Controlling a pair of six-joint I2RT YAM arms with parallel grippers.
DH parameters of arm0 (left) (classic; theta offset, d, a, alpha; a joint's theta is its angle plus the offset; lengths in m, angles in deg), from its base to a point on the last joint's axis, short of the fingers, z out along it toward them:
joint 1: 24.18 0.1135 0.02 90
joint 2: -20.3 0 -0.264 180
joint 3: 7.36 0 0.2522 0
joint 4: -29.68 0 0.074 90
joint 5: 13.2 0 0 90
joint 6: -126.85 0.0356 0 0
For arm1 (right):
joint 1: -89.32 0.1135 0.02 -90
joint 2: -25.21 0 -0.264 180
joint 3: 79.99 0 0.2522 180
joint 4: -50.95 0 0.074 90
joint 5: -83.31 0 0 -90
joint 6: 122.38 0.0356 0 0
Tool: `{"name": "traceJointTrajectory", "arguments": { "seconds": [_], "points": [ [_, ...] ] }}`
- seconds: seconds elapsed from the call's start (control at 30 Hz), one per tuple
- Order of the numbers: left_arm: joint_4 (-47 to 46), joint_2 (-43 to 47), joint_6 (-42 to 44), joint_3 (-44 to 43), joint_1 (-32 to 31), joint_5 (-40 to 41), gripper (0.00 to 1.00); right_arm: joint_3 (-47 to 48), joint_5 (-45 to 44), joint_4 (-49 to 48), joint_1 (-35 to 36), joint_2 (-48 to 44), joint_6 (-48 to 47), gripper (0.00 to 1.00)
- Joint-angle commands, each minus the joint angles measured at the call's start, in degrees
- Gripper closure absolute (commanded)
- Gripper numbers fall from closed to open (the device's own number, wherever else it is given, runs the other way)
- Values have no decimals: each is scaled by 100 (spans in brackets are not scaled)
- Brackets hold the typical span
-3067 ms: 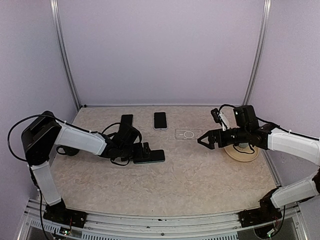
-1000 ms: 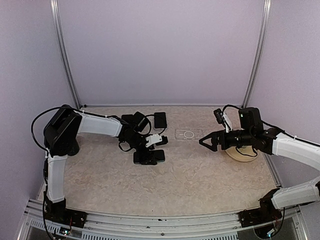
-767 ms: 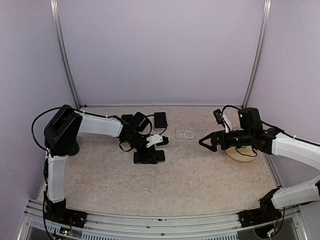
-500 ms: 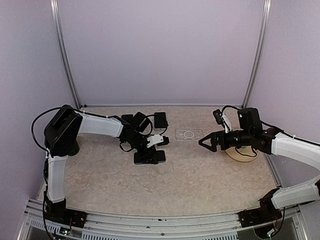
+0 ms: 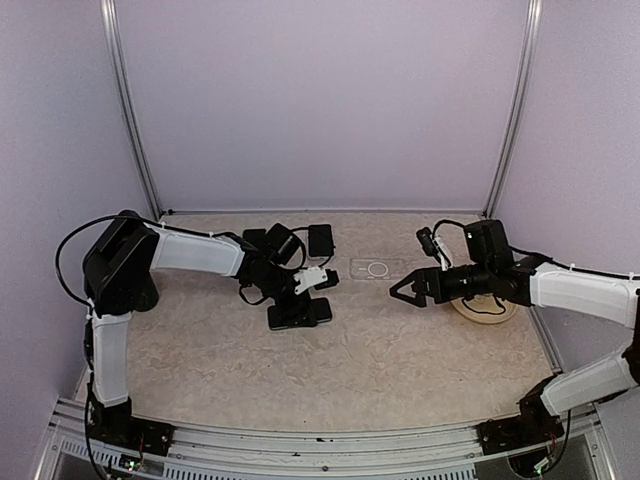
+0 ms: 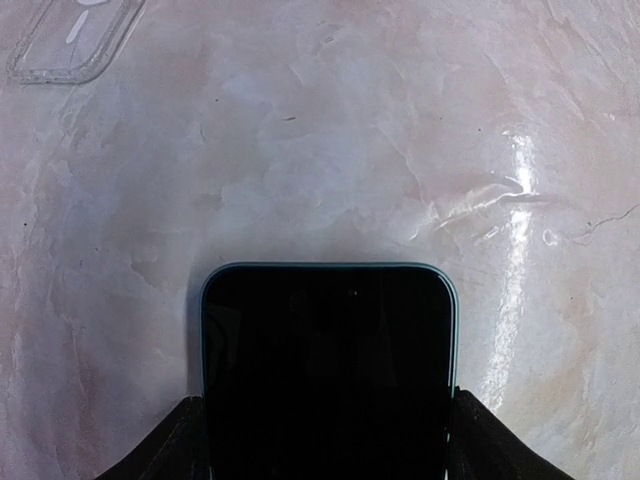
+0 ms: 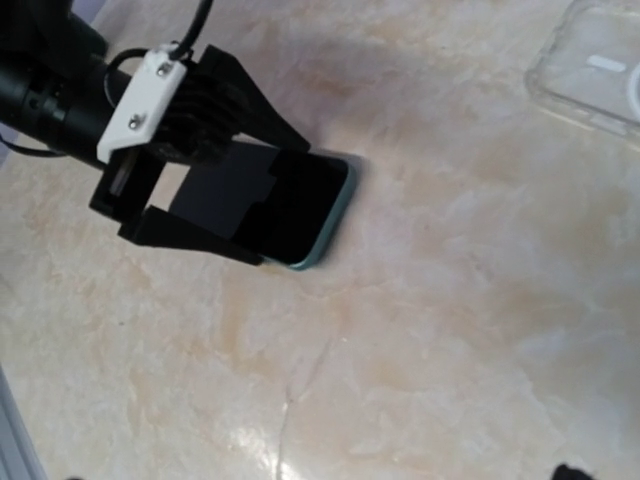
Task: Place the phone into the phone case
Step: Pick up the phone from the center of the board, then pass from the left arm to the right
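Phone (image 6: 328, 370) down flat on the table (image 5: 400, 350), dark screen up, thin teal rim showing round its end, and there's the left claw (image 5: 300, 300) right over it, a black finger (image 6: 180, 445) on each long side. From the wrist both fingers sit flush against the edges, so I call that a grip on the phone, jaws set to its width. The free end pokes out ahead of the fingers, pointing across bare marbled tabletop. The case (image 5: 375, 268), clear with a ring printed in the middle, lies empty and flat near the back, to the right of the phone and well apart from it; in the left wrist view only its corner peeks in at the top left. Between phone and case, nothing but table. Over on the right, the right claw (image 5: 405, 291) hangs above the table just in front of the case, jaws spread wide, nothing between them, nose aimed toward the phone. A round wooden disc (image 5: 490, 308) sits under that arm by the right edge. A second phone (image 5: 320, 238) lies further back, behind the left claw.
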Motion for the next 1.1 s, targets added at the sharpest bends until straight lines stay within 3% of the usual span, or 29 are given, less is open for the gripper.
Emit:
{"name": "traceJointTrajectory", "arguments": {
  "seconds": [0.0,0.5,0.83,1.07],
  "points": [
    [-269,430,-263,25,-175,137,82,40,237,-343,97,197,200,0],
    [-607,894,-683,156,-594,177,84,156,563,-971,372,1044,663,1],
    [-1040,1284,-986,339,-1092,351,85,274,1105,-1583,508,1633,1208,17],
    [-1130,1259,-1021,331,-1416,581,85,327,1375,-2054,674,1853,1661,22]
  ]
}}
